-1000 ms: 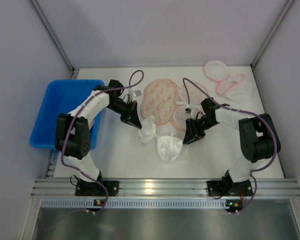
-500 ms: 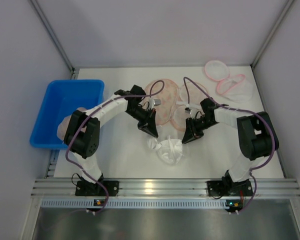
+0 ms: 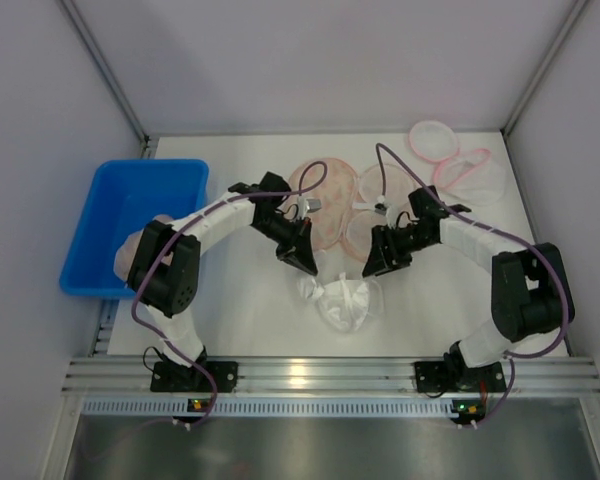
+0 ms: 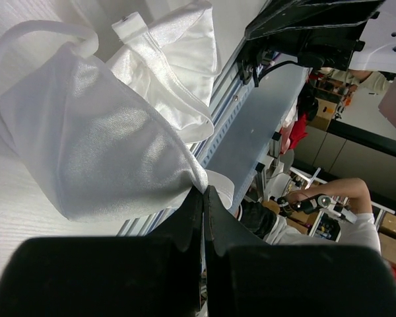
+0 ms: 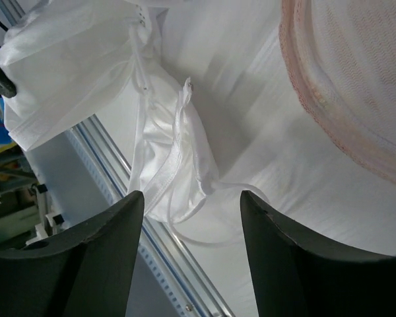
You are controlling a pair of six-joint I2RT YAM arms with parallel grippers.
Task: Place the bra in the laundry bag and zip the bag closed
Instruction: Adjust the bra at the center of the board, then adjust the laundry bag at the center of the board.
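**Bra pinched at the table's near side, bagging not yet begun**

The step in hand is judged to be the spreading-out of the bra [image 3: 342, 298], which lies crumpled on the table [image 3: 240, 320] between the two grippers, just in front of the open pink mesh laundry bag [image 3: 325, 208] and outside it. In the left wrist view the left gripper [image 4: 203, 195] is seen closed, with a fold of the white satin cup drawn to a point between its tips, so an edge of the garment is taken to be held. The right gripper [image 3: 376, 266] hangs over the bra's other side with its fingers [image 5: 86, 264] spread wide and nothing between them; the loose strap and the second cup are seen below it, with the bag's pink rim beside.

Nothing is inside the bag, and its zip is not yet drawn.

For the next move, a laying-down of the held cup by the left gripper is probably called for, while the right gripper leaves the bra and goes to the bag. A trailing strap is likely to snag on the rim if it is not gathered.
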